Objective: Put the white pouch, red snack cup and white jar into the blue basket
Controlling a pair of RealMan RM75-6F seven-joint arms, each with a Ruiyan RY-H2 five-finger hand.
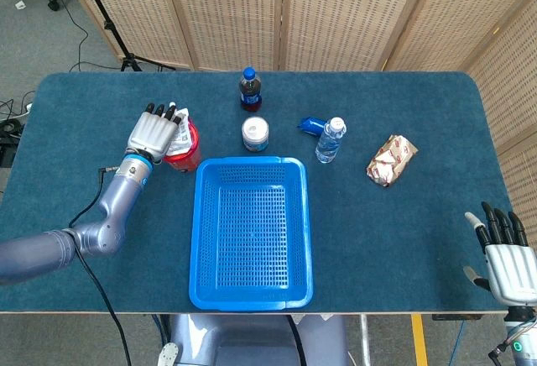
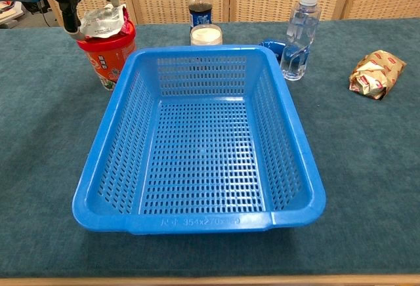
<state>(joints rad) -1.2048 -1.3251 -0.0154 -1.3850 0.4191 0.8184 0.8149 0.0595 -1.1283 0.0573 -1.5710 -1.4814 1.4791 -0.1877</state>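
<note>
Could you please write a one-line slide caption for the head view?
Left hand reaches over the red snack cup beside the empty blue basket.

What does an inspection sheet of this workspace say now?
Surface: table, dark blue cloth.
Job's things: basket empty; pouch on top of red cup; jar behind basket.
Clutter: cola bottle, water bottle, blue item, snack pack.
Hands: left hand at the pouch, grip unclear; right hand open, at table edge.
Cables: one along left arm; others on floor.
Surroundings: wicker screens, stand.
</note>
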